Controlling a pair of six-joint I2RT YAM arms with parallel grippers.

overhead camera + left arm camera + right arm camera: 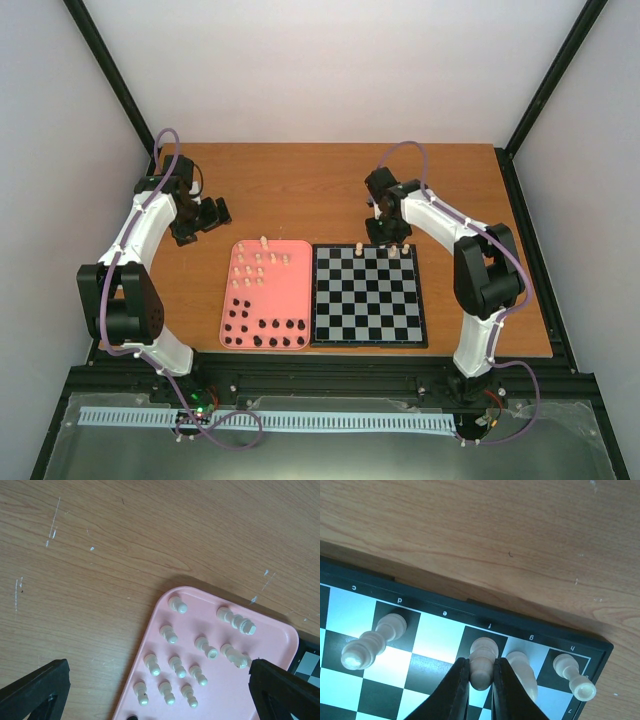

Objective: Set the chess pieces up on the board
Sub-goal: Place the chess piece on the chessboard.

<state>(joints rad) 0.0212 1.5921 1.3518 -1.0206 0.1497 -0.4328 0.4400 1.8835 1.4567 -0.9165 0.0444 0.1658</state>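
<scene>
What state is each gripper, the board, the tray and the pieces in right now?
left gripper, open, hovering near the pink tray.
right gripper, shut on a cream piece at square f.
board, carries placed cream pieces on d, g and h.
pink tray, holds unplaced cream pieces and black pieces.

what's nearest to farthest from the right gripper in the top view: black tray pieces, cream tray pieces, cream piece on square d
From the right gripper:
1. cream piece on square d, just left, far row of the board
2. cream tray pieces, far end of the pink tray
3. black tray pieces, near end of it
</scene>
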